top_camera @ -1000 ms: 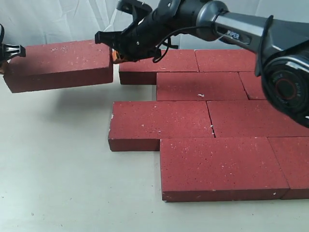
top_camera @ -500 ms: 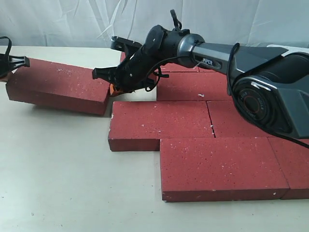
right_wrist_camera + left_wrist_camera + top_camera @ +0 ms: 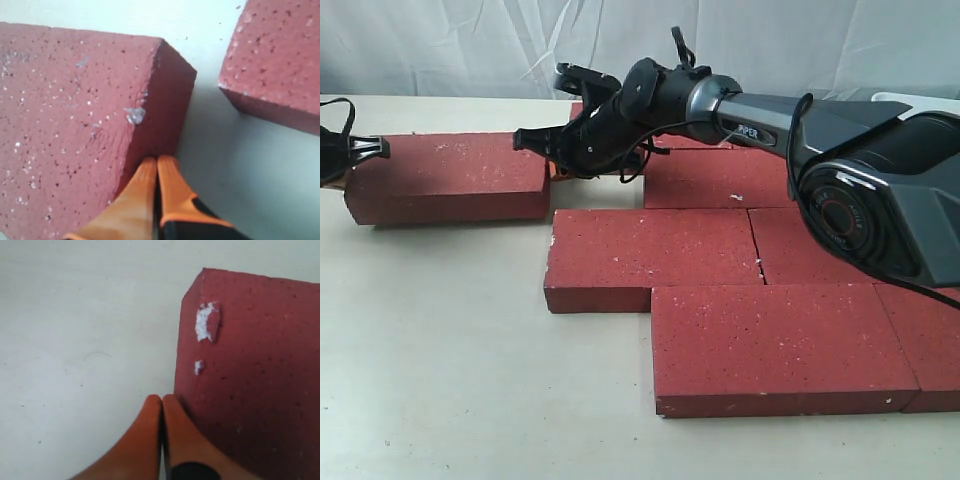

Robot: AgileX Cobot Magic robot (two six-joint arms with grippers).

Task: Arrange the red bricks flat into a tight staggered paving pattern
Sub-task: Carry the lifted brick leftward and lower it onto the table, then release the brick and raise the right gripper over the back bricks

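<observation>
One loose red brick (image 3: 450,175) is held level just above the table, left of the paved group. My left gripper (image 3: 368,149) is shut, its tips against the brick's left end (image 3: 250,365). My right gripper (image 3: 553,162) reaches across, also shut, with its orange fingertips (image 3: 167,167) pressed to the brick's right end face (image 3: 75,100). Several more red bricks lie flat in staggered rows to the right. A corner of a paved brick (image 3: 280,65) shows in the right wrist view.
A pale table top (image 3: 440,380) runs left and in front of the bricks. A narrow gap (image 3: 600,195) separates the loose brick from the paved rows. A white cloth backdrop (image 3: 470,50) hangs behind. The right arm (image 3: 770,110) stretches over the back rows.
The loose brick, lifted between both grippers' tips a second ago, has come down, first tilted, and is now held level just above the table. Both arms dropped with it.
</observation>
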